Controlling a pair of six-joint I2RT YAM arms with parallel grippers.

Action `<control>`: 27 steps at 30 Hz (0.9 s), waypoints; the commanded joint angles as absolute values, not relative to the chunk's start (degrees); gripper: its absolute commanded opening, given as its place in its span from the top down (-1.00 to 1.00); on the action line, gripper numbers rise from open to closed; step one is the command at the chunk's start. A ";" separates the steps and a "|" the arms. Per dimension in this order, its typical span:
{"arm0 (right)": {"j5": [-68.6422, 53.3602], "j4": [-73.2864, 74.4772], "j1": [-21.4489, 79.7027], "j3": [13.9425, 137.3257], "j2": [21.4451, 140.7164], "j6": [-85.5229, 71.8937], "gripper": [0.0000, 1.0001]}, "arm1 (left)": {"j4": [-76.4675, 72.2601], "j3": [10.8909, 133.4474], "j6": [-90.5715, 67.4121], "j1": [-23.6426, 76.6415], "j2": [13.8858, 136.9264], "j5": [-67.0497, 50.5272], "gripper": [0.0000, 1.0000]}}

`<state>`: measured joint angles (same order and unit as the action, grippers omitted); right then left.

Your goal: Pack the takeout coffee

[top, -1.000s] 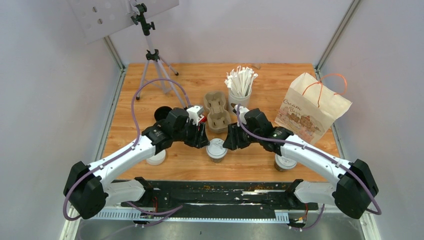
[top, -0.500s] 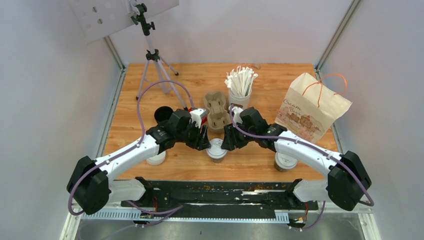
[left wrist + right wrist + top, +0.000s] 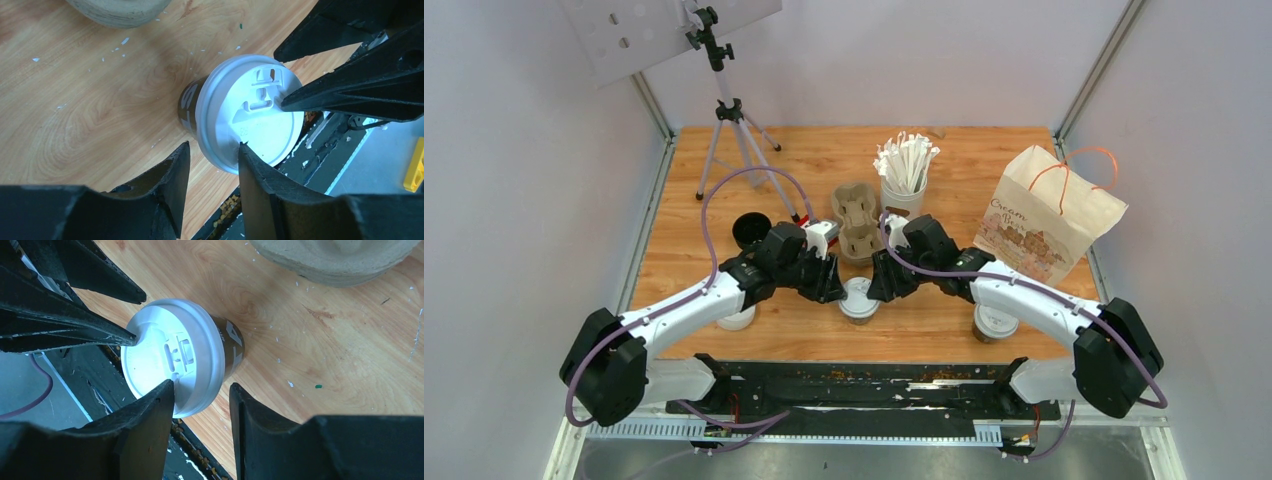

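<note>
One takeout coffee cup [image 3: 858, 299], dark brown with a flat white lid, stands upright near the table's front middle. It shows in the left wrist view [image 3: 250, 112] and the right wrist view [image 3: 172, 357]. My left gripper [image 3: 833, 284] [image 3: 212, 150] is open at the cup's left, one fingertip [image 3: 243, 149] on the lid, the other off the rim. My right gripper [image 3: 882, 284] [image 3: 200, 390] is open at the cup's right, one fingertip [image 3: 167, 387] on the lid. A second lidded cup [image 3: 995, 324] stands at the front right, partly under the right arm.
The beige pulp tray [image 3: 856, 222] lies just behind the cup. A white cup of wrapped sticks [image 3: 905, 170] stands behind it, a paper bag [image 3: 1049, 215] at the right. An open dark cup [image 3: 750, 229] and a white round thing [image 3: 736, 317] sit left. A tripod [image 3: 724, 110] stands back left.
Both grippers have closed in on the middle cup from either side and come down to its lid. Their jaws have narrowed a little. The cup has not moved.
</note>
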<state>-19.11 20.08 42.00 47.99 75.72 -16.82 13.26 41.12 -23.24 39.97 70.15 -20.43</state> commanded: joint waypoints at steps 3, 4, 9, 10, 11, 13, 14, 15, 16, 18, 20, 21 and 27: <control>-20.69 18.92 41.39 48.87 76.38 -15.33 0.09 | 12.24 38.37 -25.40 39.99 69.92 -21.63 0.10; -20.81 20.02 41.32 49.63 76.45 -15.78 0.03 | 11.94 38.21 -25.66 40.11 69.61 -21.62 0.10; -20.07 25.54 41.25 55.20 77.06 -17.40 -0.14 | 11.01 37.86 -26.66 40.34 68.79 -20.76 0.07; -19.93 26.31 41.27 56.13 77.23 -17.51 -0.14 | 10.95 37.88 -26.70 40.37 68.78 -20.55 0.07; -19.78 26.97 41.25 56.93 77.33 -17.64 -0.11 | 10.86 37.88 -26.78 40.35 68.81 -20.50 0.06; -18.77 28.32 41.31 58.03 77.56 -18.24 -0.04 | 10.74 37.95 -27.09 40.35 68.86 -20.47 0.05; -18.31 28.94 41.33 58.48 77.68 -18.44 -0.01 | 10.60 37.88 -27.19 40.35 68.82 -20.52 0.05; -18.09 29.34 41.38 58.65 77.69 -18.61 0.00 | 10.53 37.80 -27.28 40.34 68.80 -20.57 0.04; -17.87 29.55 41.34 58.77 77.71 -18.62 0.01 | 10.47 37.84 -27.40 40.35 68.75 -20.64 0.04; -17.51 29.86 41.35 58.75 77.62 -18.70 0.04 | 10.32 37.76 -27.57 40.34 68.48 -20.69 0.03; -17.29 29.53 41.34 58.27 77.52 -18.58 0.05 | 9.65 37.48 -27.83 40.36 68.22 -20.73 0.02; -17.06 29.18 41.32 57.94 77.62 -18.46 0.06 | 9.28 37.37 -27.98 40.39 68.33 -20.81 0.02; -15.94 29.71 41.56 58.51 78.50 -20.60 0.05 | 9.41 38.06 -27.53 40.34 69.50 -21.00 0.02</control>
<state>-17.74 29.71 41.52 56.84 78.15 -18.20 11.20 37.76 -27.38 40.14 69.21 -20.91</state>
